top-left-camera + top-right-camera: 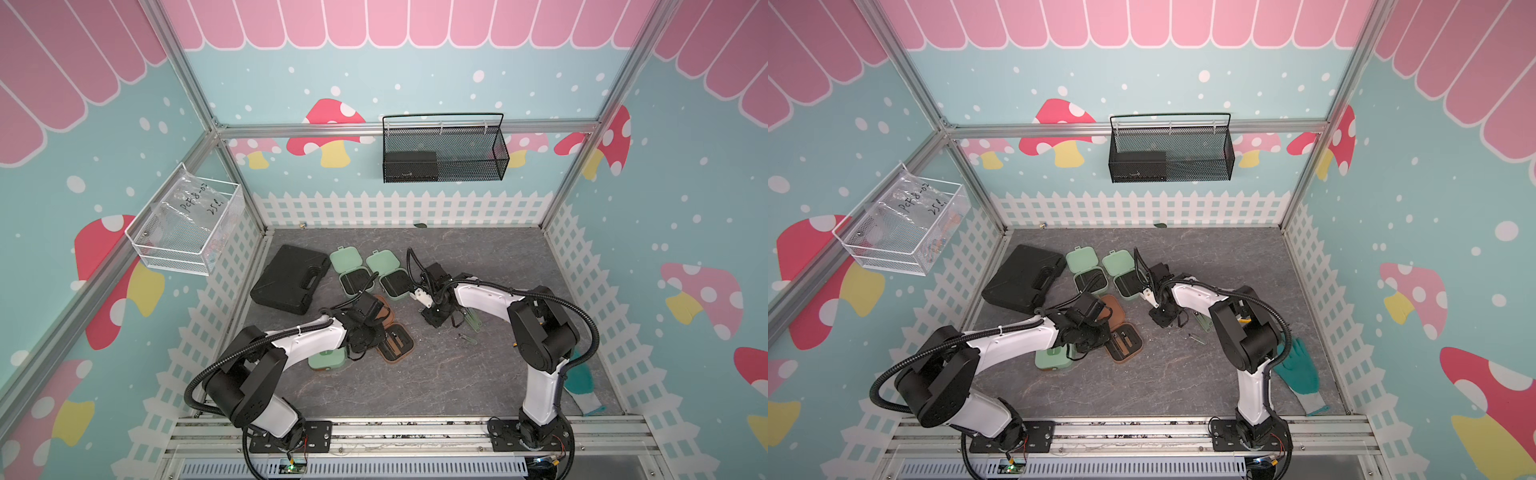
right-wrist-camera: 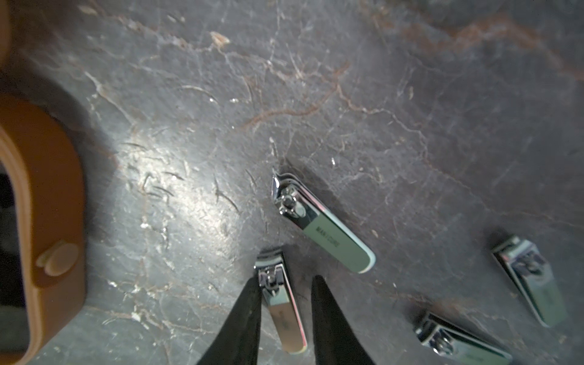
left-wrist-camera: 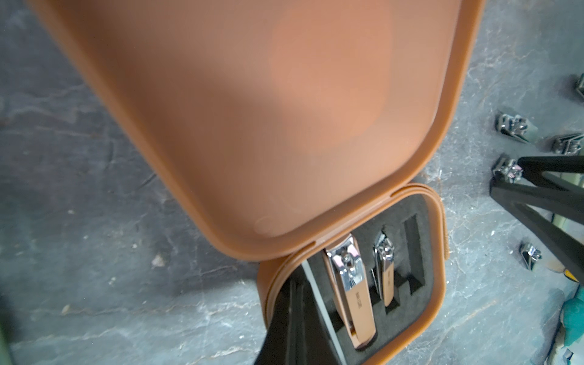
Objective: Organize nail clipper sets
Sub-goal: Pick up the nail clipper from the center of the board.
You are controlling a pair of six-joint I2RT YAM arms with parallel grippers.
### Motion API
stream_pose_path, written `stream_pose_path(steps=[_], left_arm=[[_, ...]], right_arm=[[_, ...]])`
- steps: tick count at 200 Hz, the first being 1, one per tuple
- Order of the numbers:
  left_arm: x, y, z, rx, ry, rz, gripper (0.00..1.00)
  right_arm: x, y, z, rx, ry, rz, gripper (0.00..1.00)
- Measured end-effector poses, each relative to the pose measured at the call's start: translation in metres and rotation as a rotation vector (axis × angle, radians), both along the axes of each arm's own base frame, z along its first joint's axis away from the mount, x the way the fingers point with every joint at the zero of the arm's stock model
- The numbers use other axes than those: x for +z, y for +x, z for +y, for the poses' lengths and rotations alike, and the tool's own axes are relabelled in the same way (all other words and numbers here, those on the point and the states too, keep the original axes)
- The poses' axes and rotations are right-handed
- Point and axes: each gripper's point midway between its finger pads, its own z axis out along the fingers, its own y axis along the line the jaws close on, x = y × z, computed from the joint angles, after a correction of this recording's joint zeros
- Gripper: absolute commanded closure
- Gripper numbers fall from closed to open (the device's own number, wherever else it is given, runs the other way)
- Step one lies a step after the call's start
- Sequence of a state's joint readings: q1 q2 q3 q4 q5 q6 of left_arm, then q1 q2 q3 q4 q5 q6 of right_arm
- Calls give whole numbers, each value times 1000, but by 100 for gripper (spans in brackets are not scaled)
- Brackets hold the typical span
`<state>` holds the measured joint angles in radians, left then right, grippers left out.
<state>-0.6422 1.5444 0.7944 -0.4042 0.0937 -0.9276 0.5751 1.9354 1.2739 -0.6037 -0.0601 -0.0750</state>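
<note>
The brown case point(image 3: 420, 284) lies open with its lid point(image 3: 252, 126) tilted up over it. Two clippers point(image 3: 350, 294) sit in its black insert. My left gripper point(image 3: 294, 284) is shut, its tips at the base's rim under the lid. My right gripper point(image 2: 286, 281) is open and straddles a small loose clipper point(image 2: 284, 313); one finger touches it and the other stands apart. Three more clippers point(image 2: 322, 224) lie loose nearby. In both top views, two mint cases point(image 1: 351, 270) point(image 1: 1086, 270) stand open at the back and a closed one point(image 1: 328, 359) point(image 1: 1052, 358) lies beside the left arm.
A large black case with a handle point(image 1: 291, 284) lies at the back left. A teal glove point(image 1: 1298, 370) is to the right of the right arm. A black mesh basket point(image 1: 444, 149) hangs on the back wall and a white wire basket point(image 1: 187, 224) on the left wall.
</note>
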Motion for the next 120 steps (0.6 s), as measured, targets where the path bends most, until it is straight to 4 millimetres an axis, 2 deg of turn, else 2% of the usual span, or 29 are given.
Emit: stream_pose_path(steps=[40,73,120], left_arm=[[0,0,0,0,0,0,100],[0,0,0,0,0,0,100],[0,0,0,1,0,0,100]], right_arm=[[-1,1,1,-6,25,32,93],[0,4,3,-20,34,34,99],[7,1,1,-121,11,30,100]])
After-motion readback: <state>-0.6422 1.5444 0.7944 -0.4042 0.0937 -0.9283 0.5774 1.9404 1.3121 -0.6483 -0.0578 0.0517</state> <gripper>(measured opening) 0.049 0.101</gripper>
